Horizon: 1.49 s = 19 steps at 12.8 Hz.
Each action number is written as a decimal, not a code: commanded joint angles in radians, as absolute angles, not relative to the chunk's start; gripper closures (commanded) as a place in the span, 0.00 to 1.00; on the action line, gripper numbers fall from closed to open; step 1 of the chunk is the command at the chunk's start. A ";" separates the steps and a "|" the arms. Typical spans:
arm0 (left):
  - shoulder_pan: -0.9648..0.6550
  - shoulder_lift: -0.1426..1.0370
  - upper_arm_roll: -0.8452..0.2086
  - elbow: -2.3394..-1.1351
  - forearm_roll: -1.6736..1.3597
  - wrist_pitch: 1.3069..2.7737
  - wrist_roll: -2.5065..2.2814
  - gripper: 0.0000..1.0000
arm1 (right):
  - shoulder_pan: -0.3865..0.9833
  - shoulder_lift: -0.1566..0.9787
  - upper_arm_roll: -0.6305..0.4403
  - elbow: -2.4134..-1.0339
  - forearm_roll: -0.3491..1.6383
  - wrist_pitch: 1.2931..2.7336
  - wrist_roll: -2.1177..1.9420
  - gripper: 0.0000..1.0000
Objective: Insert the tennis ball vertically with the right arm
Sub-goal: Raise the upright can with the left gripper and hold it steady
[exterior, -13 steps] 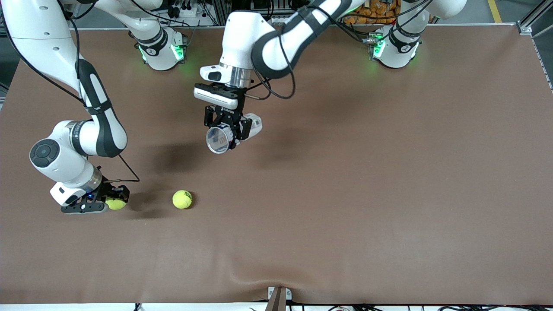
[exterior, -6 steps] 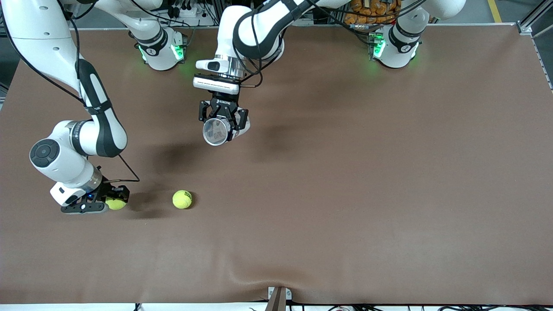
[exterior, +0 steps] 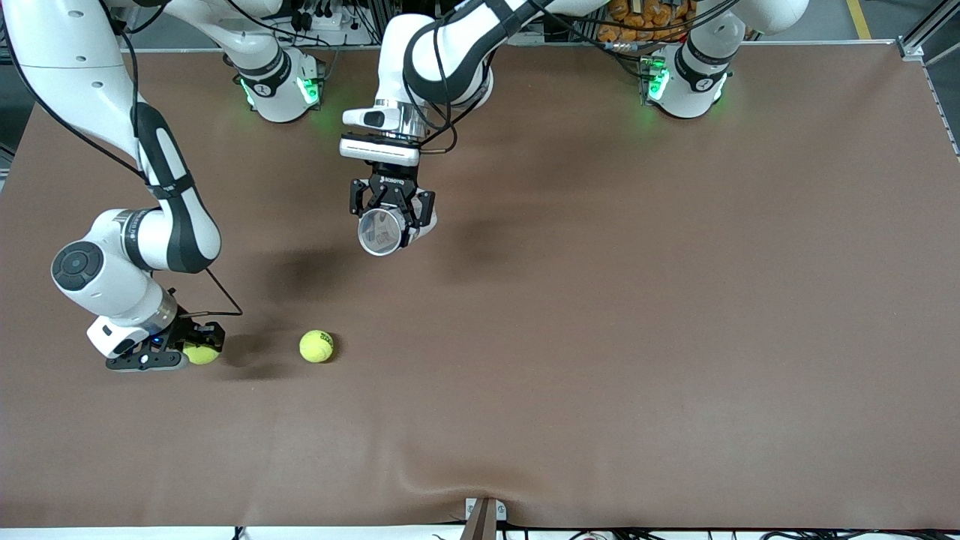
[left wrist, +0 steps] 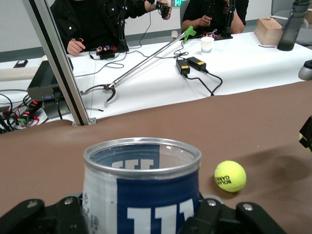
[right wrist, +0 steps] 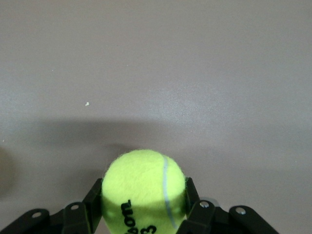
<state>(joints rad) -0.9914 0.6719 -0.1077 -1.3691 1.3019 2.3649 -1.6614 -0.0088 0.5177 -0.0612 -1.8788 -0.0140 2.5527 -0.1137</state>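
My right gripper (exterior: 191, 353) is low at the table near the right arm's end, shut on a yellow-green tennis ball (exterior: 201, 354). In the right wrist view the ball (right wrist: 144, 187) fills the gap between the black fingers (right wrist: 195, 214). A second tennis ball (exterior: 316, 346) lies loose on the brown table beside it, toward the middle. My left gripper (exterior: 391, 214) hangs over the table's middle, shut on a blue and white can (exterior: 381, 231) whose open mouth shows to the front camera. The left wrist view shows the can (left wrist: 141, 190) and the loose ball (left wrist: 230, 175).
The brown table mat (exterior: 600, 337) stretches wide toward the left arm's end. A small metal bracket (exterior: 484, 514) sits at the table edge nearest the front camera. The arm bases (exterior: 277, 82) stand along the edge farthest from the front camera.
The left arm has swung its elbow up and turned its wrist, so the can has shifted a little and shows more end-on. The right arm and both balls have not moved.
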 commanded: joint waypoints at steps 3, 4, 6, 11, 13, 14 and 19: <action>-1.038 0.703 -0.097 -1.362 1.353 2.284 -1.736 0.36 | -0.015 0.495 -0.054 -1.898 -0.017 2.557 -0.101 0.95; -1.052 0.709 -0.097 -1.362 1.353 2.261 -1.755 0.36 | -0.015 0.495 -0.054 -1.898 -0.017 2.557 -0.101 0.95; -1.072 0.716 -0.097 -1.364 1.380 2.206 -1.799 0.36 | -0.015 0.495 -0.054 -1.898 -0.017 2.557 -0.101 0.95; -1.097 0.738 -0.097 -1.370 1.479 2.119 -1.933 0.35 | -0.015 0.497 -0.054 -1.896 -0.017 2.559 -0.100 0.95; -1.106 0.765 -0.097 -1.368 1.523 2.102 -1.982 0.35 | -0.015 0.497 -0.054 -1.896 -0.017 2.560 -0.100 0.95; -1.106 0.775 -0.097 -1.370 1.555 2.100 -2.012 0.35 | -0.014 0.497 -0.054 -1.894 -0.017 2.563 -0.100 0.95; -1.103 0.821 -0.094 -1.370 1.679 2.072 -2.088 0.35 | 0.101 0.372 -0.049 -1.888 -0.017 2.403 0.130 1.00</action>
<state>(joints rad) -1.0936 0.8112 -0.1055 -1.3761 1.6227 2.0912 -2.0463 0.0407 0.4692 -0.0478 -1.8692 -0.0136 2.5038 0.0295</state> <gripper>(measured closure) 0.348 0.322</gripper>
